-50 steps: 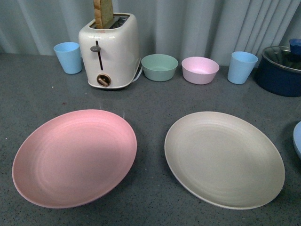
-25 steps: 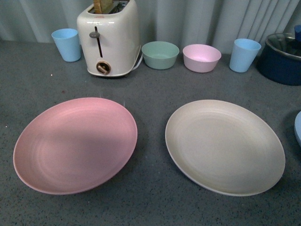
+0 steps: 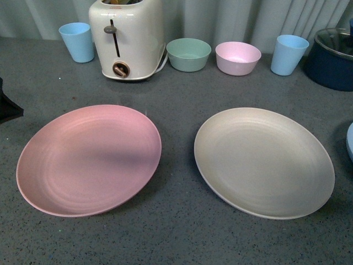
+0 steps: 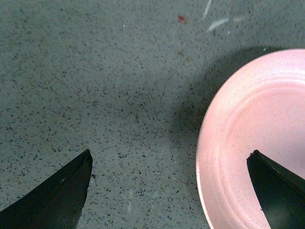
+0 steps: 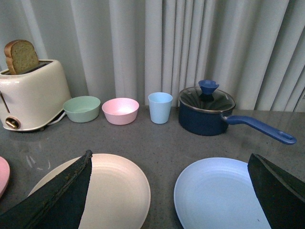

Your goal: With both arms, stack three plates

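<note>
- Surface (image 3: 176, 232): grey, speckled; carries everything listed below.
- Pink plate (image 3: 88, 160): flat on the surface, on the robot's left side, empty. Not stacked.
- Beige plate (image 3: 263, 163): flat on the surface, beside the pink plate with a strip of bare surface between them, empty.
- Light blue plate (image 5: 219, 195): flat on the surface, to the right of the beige plate and apart from it. Only a sliver shows at the front view's right edge.
- Left claw (image 4: 170, 152): fingers spread wide, holding nothing. One finger shows over the inside of the pink plate, the other over bare surface, with the plate's outer rim between them. Contact with the plate cannot be told.
- Right claw (image 5: 169, 156): fingers spread wide, holding nothing, raised above the surface. One finger shows in front of the beige plate, the other at the far side of the light blue plate.
- Toaster (image 3: 128, 38): cream, at the back left, with a slice of bread (image 5: 21, 56) standing in its slot.
- First blue cup (image 3: 76, 42): left of the toaster.
- Green bowl (image 3: 188, 54) and pink bowl (image 3: 237, 57): side by side, right of the toaster.
- Second blue cup (image 3: 288, 54): right of the pink bowl.
- Pot (image 5: 207, 112): dark blue, glass lid on, long handle, at the back right.
- Curtain (image 5: 190, 43): pale, pleated, behind the back row.
</note>
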Tool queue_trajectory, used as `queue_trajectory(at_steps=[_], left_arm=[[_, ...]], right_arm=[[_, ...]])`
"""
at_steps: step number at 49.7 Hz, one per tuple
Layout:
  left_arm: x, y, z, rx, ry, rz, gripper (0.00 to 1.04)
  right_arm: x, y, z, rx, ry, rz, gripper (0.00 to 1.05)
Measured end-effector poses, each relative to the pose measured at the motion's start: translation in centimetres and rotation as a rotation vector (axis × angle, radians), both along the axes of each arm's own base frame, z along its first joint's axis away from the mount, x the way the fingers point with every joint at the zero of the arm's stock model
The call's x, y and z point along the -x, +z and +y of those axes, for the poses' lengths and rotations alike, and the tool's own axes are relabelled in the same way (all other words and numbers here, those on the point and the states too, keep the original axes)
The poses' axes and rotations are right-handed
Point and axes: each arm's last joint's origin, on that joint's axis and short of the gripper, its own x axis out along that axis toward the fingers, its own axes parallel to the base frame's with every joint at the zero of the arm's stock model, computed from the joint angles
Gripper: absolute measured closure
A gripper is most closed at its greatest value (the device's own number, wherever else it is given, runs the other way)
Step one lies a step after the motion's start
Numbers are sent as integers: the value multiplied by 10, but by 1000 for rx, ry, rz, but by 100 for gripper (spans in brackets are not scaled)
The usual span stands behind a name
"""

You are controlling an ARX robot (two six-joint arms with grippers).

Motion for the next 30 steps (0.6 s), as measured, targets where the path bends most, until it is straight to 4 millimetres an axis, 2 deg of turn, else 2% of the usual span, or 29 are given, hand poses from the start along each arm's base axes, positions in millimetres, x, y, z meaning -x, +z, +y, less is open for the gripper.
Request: queue_trajectory(at_steps=[16, 30], left_arm=[[-20, -29, -19, 3, -78, 157, 7], [-35, -39, -22, -18, -77, 182, 7]], right_arm=[[0, 0, 0, 0, 0, 0, 8], [0, 0, 0, 0, 0, 0, 8]])
